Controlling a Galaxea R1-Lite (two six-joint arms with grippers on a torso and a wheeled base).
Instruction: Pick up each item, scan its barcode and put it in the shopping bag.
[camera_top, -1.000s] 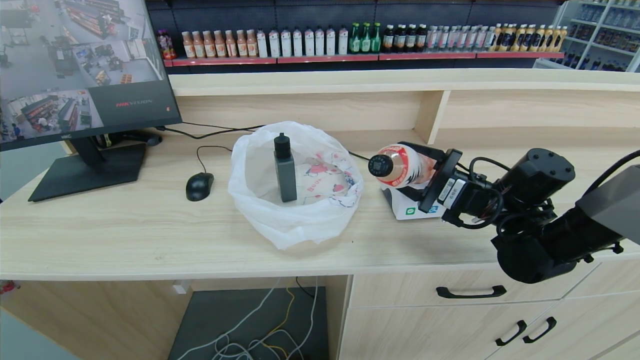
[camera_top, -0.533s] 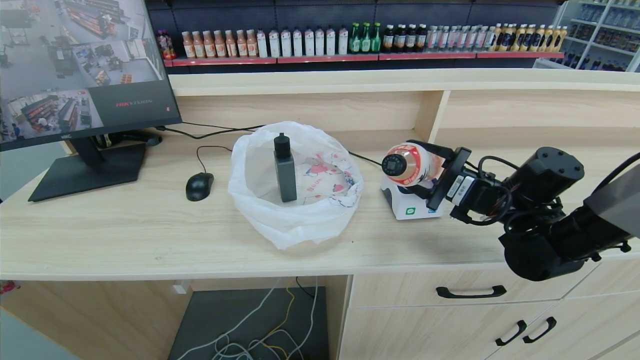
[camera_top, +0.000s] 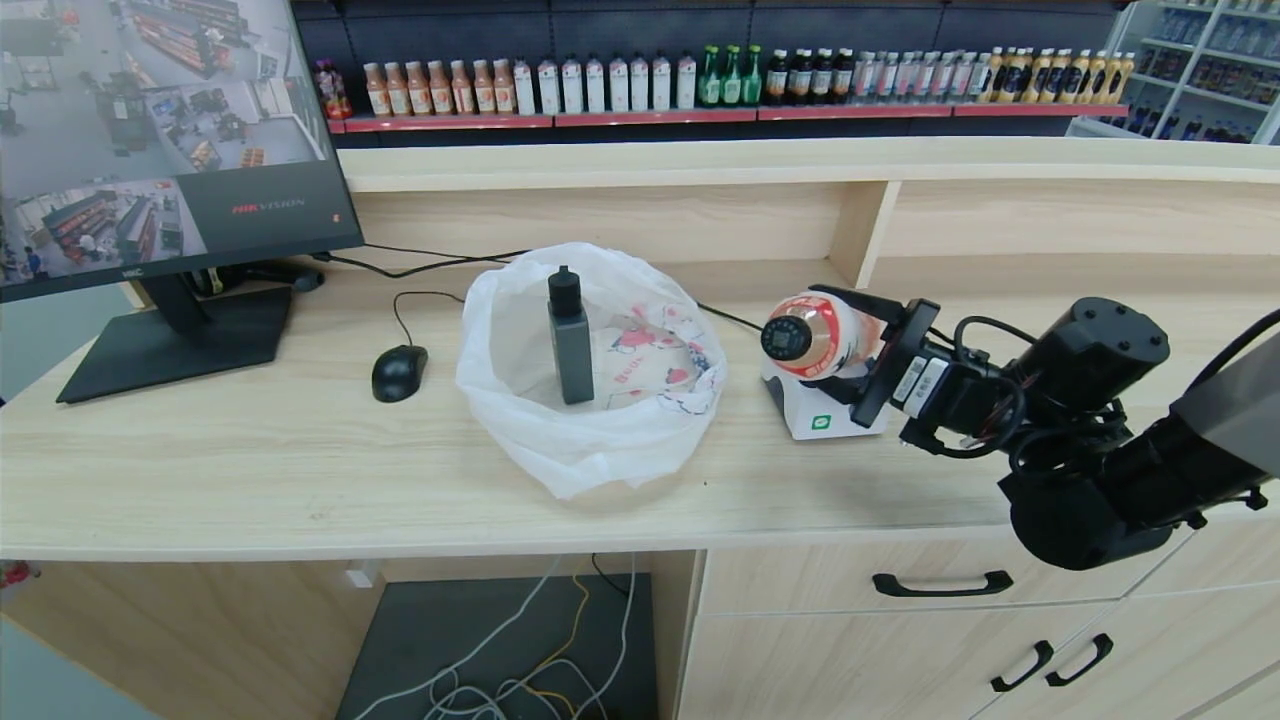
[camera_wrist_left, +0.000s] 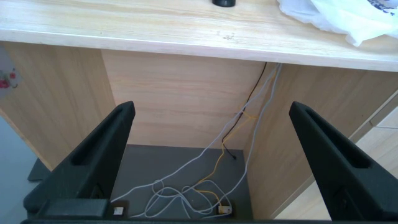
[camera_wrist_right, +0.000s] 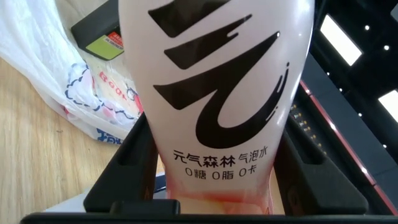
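Note:
My right gripper (camera_top: 850, 335) is shut on a pink and white drink bottle (camera_top: 815, 334), held on its side with its black cap pointing left, just above the white barcode scanner (camera_top: 820, 412). From the right wrist, the bottle (camera_wrist_right: 217, 93) runs between the two dark fingers (camera_wrist_right: 127, 165). The white shopping bag (camera_top: 590, 370) stands open in the middle of the counter, left of the scanner, with a dark grey bottle (camera_top: 570, 340) upright inside it. My left gripper (camera_wrist_left: 211, 162) is held open slightly above counter height, in front of the cable space.
A black mouse (camera_top: 398, 372) lies left of the bag, and a monitor (camera_top: 150, 130) on a stand fills the far left. A raised wooden shelf (camera_top: 860, 230) runs along the back of the counter. Loose cables (camera_wrist_left: 199, 186) lie under the counter.
My right arm moved the bottle slightly to the right, keeping it over the scanner. The bag and its contents stayed still.

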